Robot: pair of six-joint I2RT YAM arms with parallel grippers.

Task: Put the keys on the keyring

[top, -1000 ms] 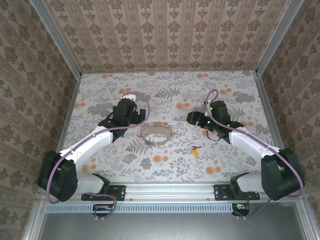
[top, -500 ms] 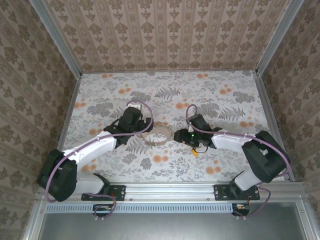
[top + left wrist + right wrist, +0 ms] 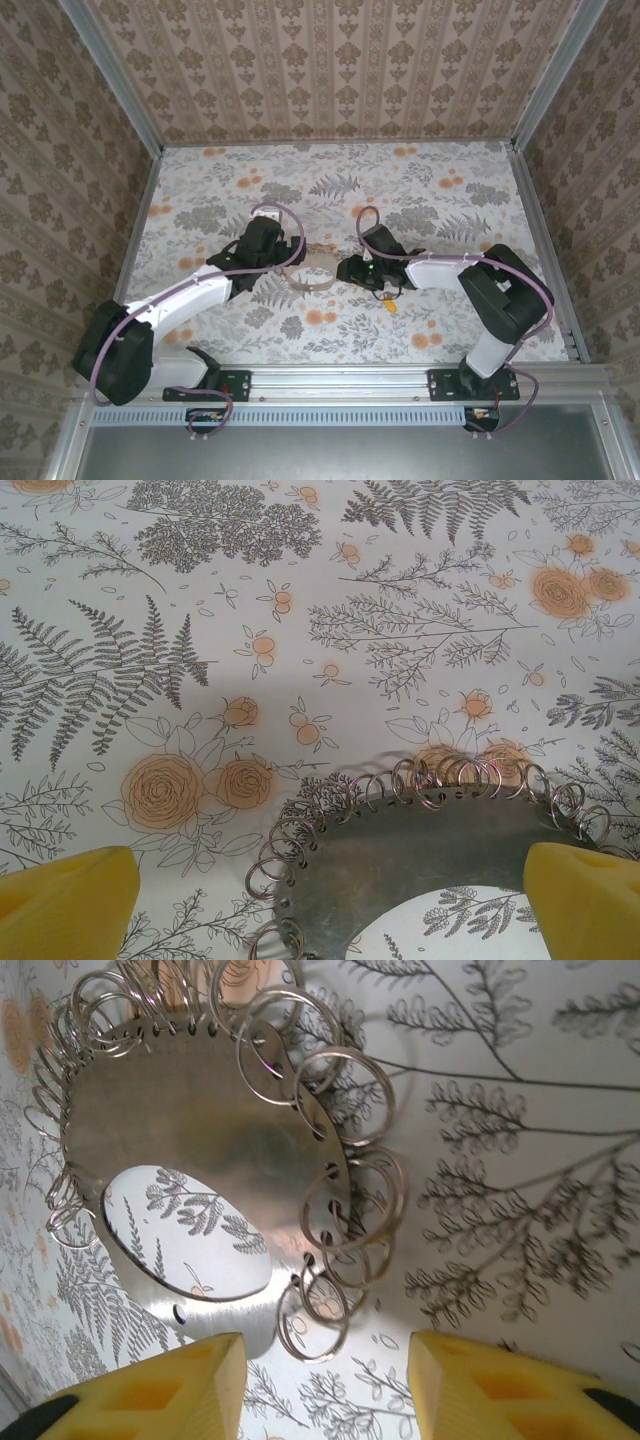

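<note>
**Both grippers at the keyring, key loose**

The keyring (image 3: 312, 272), a flat metal hoop fringed with small split rings, lies mid-surface (image 3: 450, 200). The left gripper (image 3: 330, 905) is spread wide at its left edge. The right gripper (image 3: 325, 1380) is at its right edge, jaws apart and unclamped. The key (image 3: 390, 304) lies near the ring on the front-right.

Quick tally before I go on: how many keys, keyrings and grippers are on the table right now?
Key: 1
Keyring: 1
Grippers: 2, left gripper and right gripper
Total: 4
</note>
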